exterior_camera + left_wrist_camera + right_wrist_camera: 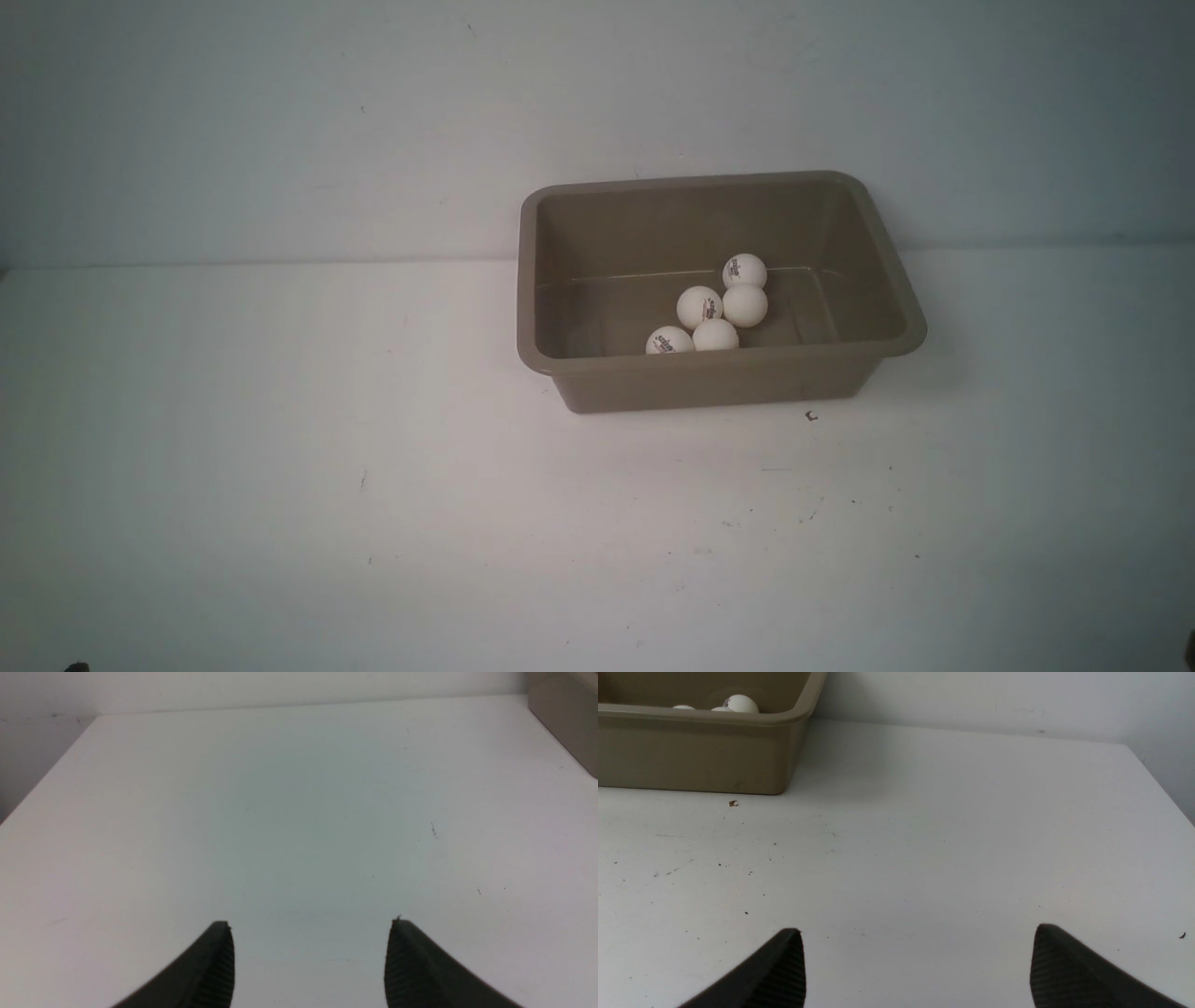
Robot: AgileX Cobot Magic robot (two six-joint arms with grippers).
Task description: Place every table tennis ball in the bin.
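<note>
White table [280, 448] with a taupe bin [709, 383] toward its far right, small dark specks nearby

white table [280, 467], pale grey wall [280, 121] behind

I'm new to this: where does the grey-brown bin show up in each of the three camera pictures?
Front view: the bin sits right of centre on the table, five balls inside.
Left wrist view: only one corner of it shows, at the picture's upper right edge.
Right wrist view: its near wall and a corner fill the upper left, ball tops peeking over the rim.
Shared landmark: the small dark speck on the table beside the bin, also in the right wrist view.
</note>
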